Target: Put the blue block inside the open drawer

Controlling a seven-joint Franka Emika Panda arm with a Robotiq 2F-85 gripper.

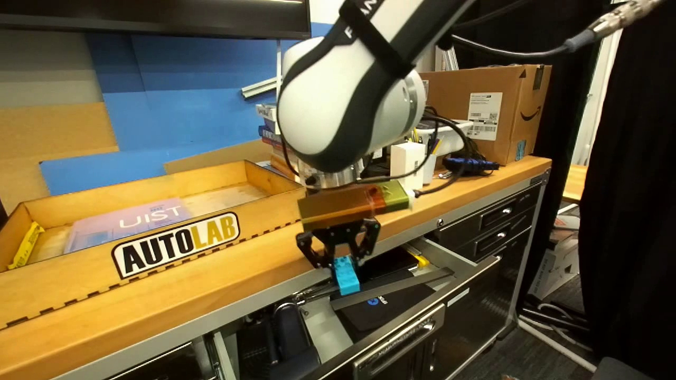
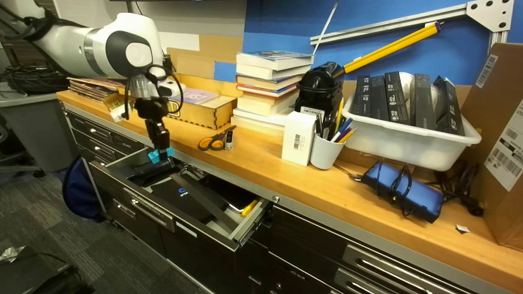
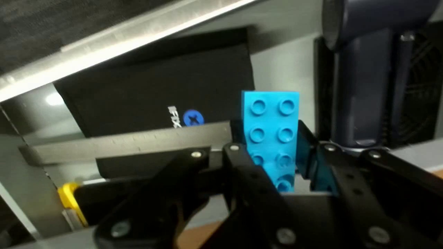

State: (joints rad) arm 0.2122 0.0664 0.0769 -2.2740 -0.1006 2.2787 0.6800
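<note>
Step in hand is looking like placing, just short of release. The gripper [image 3: 271,140] is pinching the blue block [image 1: 347,278] by its long sides; the block's free end is sticking out past the grip, studs facing upward. In both exterior views the block is hanging toward the back of the open drawer [image 2: 108,183], near the front edge of the worktop [image 2: 245,171]. Height over the contents: cannot tell. In the wrist view a black case [image 3: 155,86] is lying mostly to one side of it and a dark tool [image 3: 363,86] to the other, with the drawer's pale bottom showing between; a metal strip [image 3: 138,141] is running along the case's edge, its end passing close to the block in that view.

Next move, my judgement: lowering the block straight down, aiming for the gap between case and tool, then spreading the grip and lifting away. Possible snag: on the way down the block could be catching the strip's end or tipping against the tool.
</note>
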